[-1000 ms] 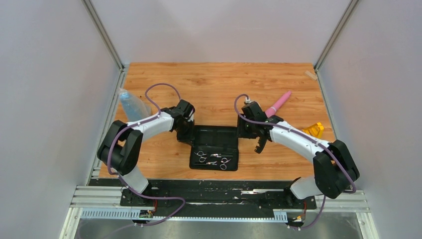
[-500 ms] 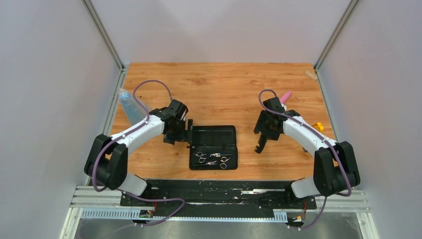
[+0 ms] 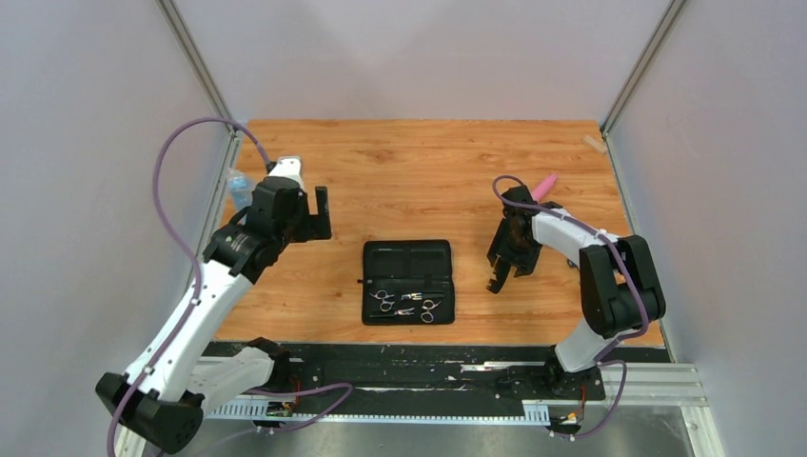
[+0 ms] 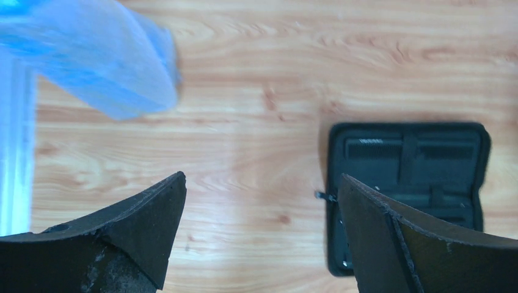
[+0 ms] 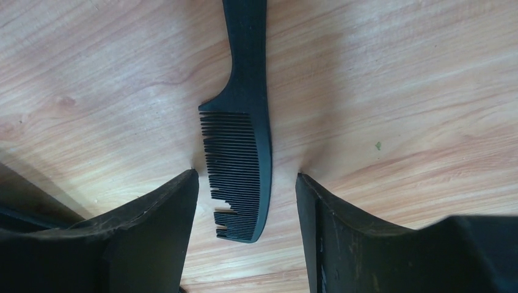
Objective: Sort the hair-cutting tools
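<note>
Right gripper [image 5: 246, 178] stood spread open low over the wooden table [image 3: 419, 171], one finger on each side of the toothed end of a black comb [image 5: 241, 146]. The comb lay flat on the wood between them, its handle running away from the wrist camera, and neither finger clearly touched it.

To that gripper's left, near the middle of the table, a black case [image 3: 409, 255] lay opened flat. Its near half held both silver scissors side by side, one scissors [image 3: 383, 299] on the left and the other scissors [image 3: 426, 308] on the right, ring handles showing.

Farther back on the left, the left gripper [image 4: 259, 201] hung raised above the bare wood, parted and holding nothing. Its wrist camera looked down on the case to one side and a translucent blue bottle [image 4: 104, 61] to the other, the bottle blurred at the table's left edge. Beyond the right arm, a pink tool [image 3: 544, 185] lay toward the far right.
</note>
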You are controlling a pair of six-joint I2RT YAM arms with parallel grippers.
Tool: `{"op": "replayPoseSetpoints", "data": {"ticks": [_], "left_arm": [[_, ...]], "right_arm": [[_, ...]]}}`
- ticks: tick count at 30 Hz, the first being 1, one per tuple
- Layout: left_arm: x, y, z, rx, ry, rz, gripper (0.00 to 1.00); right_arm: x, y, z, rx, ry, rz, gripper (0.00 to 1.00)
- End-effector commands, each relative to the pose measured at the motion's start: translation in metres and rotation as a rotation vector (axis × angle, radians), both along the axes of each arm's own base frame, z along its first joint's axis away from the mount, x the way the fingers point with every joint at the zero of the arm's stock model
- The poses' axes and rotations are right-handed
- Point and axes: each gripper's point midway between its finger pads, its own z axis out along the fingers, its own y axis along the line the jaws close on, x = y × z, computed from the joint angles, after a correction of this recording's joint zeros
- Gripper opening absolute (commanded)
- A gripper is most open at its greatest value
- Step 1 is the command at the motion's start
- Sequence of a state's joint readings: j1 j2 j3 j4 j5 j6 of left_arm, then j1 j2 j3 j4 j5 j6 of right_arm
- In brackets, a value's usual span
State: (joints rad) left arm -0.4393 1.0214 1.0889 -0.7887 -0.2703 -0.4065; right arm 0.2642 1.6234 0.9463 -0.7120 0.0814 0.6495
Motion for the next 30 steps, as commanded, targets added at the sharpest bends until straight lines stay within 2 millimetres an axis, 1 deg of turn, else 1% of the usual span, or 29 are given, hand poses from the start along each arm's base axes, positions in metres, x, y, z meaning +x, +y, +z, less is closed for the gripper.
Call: {"op": "replayPoseSetpoints", "data": {"ticks": [1,2,3,4,5,6,7,8,9,10,12,16,20,22,24,28,30], "left_arm": [[0.004,0.044,0.044,0.158,-0.188,0.095,1.00],[0.004,0.049,0.042,0.180,-0.195,0.108,1.00],[0.003,0.051,0.047,0.172,-0.224,0.120,1.00],[0.002,0.054,0.042,0.179,-0.225,0.140,1.00],[0.002,0.056,0.046,0.163,-0.250,0.161,1.00],[0.001,0.060,0.037,0.179,-0.242,0.180,1.00],[0.001,0.062,0.037,0.172,-0.261,0.194,1.00],[0.000,0.066,0.028,0.189,-0.251,0.211,1.00],[-0.001,0.068,0.027,0.183,-0.260,0.223,1.00],[-0.002,0.070,0.021,0.191,-0.253,0.231,1.00],[-0.002,0.070,0.017,0.186,-0.256,0.234,1.00],[0.000,0.076,0.019,0.213,-0.264,0.267,1.00],[0.000,0.079,0.019,0.222,-0.268,0.277,1.00],[0.000,0.080,0.019,0.226,-0.269,0.281,1.00],[-0.001,0.081,0.020,0.227,-0.272,0.285,1.00],[0.000,0.082,0.019,0.233,-0.271,0.287,1.00],[0.000,0.082,0.018,0.232,-0.266,0.286,1.00]], "right_arm": [[0.014,-0.001,-0.001,-0.018,0.000,-0.020,0.60],[0.015,-0.001,-0.005,-0.022,0.011,-0.020,0.60],[0.016,-0.001,-0.008,-0.028,0.016,-0.020,0.59],[0.016,-0.002,-0.010,-0.038,0.021,-0.020,0.58],[0.016,-0.003,-0.013,-0.049,0.029,-0.020,0.57],[0.014,-0.003,-0.016,-0.055,0.038,-0.017,0.56],[0.012,-0.002,-0.018,-0.059,0.048,-0.013,0.54],[0.010,-0.001,-0.021,-0.060,0.058,-0.004,0.52],[0.007,-0.001,-0.024,-0.062,0.070,0.001,0.50],[0.004,0.000,-0.026,-0.066,0.081,0.010,0.49],[-0.004,0.002,-0.029,-0.070,0.108,0.032,0.43],[-0.024,0.008,-0.032,-0.051,0.163,0.071,0.32],[-0.048,0.017,-0.025,-0.028,0.200,0.132,0.25],[-0.058,0.018,-0.020,-0.020,0.208,0.158,0.21],[-0.063,0.020,-0.010,-0.007,0.196,0.182,0.18],[-0.060,0.021,0.014,0.008,0.128,0.223,0.12],[-0.056,0.028,0.027,0.050,0.094,0.266,0.11]]}}
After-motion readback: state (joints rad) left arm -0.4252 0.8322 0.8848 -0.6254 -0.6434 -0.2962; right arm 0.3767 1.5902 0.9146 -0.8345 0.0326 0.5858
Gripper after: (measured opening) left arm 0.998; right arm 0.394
